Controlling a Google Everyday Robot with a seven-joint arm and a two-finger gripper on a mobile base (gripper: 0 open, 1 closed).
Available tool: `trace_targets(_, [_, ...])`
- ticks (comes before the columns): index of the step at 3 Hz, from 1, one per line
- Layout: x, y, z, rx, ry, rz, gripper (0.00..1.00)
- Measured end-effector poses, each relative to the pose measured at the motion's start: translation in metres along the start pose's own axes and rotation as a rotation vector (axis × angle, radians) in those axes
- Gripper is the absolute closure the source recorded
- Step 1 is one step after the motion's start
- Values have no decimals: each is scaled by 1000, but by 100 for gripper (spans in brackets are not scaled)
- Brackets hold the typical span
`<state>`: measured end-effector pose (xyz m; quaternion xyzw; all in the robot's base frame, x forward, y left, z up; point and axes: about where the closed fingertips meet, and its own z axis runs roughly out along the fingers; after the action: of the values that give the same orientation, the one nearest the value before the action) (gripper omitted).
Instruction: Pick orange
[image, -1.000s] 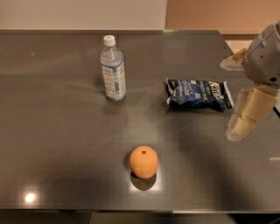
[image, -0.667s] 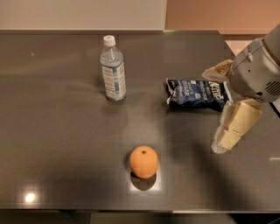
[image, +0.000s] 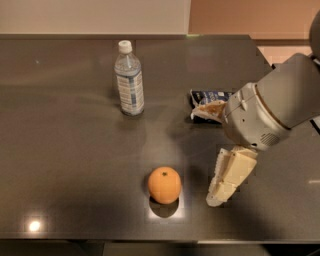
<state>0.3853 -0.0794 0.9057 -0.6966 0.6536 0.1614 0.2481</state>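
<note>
The orange (image: 164, 185) is a small round fruit with a dark stem dot, resting on the dark table (image: 70, 160) near its front edge. My gripper (image: 204, 158) hangs just to the right of the orange and a little behind it, above the table and apart from the fruit. It is open and empty: one pale finger (image: 227, 177) points down toward the table beside the orange, the other (image: 206, 110) lies further back over the chip bag.
A clear water bottle (image: 129, 80) with a white cap stands upright at the back left of the orange. A dark blue chip bag (image: 212, 96) lies at the back right, partly hidden by my arm (image: 275, 107). The table's front edge runs just below the orange.
My gripper and arm have moved left and forward from the table's right side, closing in on the orange. The orange, bottle and bag have not moved.
</note>
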Motion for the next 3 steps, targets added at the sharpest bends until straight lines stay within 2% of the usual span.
trace_targets(2, [-11,24,50,-42,-40,-50,0])
trace_targets(3, [-15,31,66,-62,-49,-66,16])
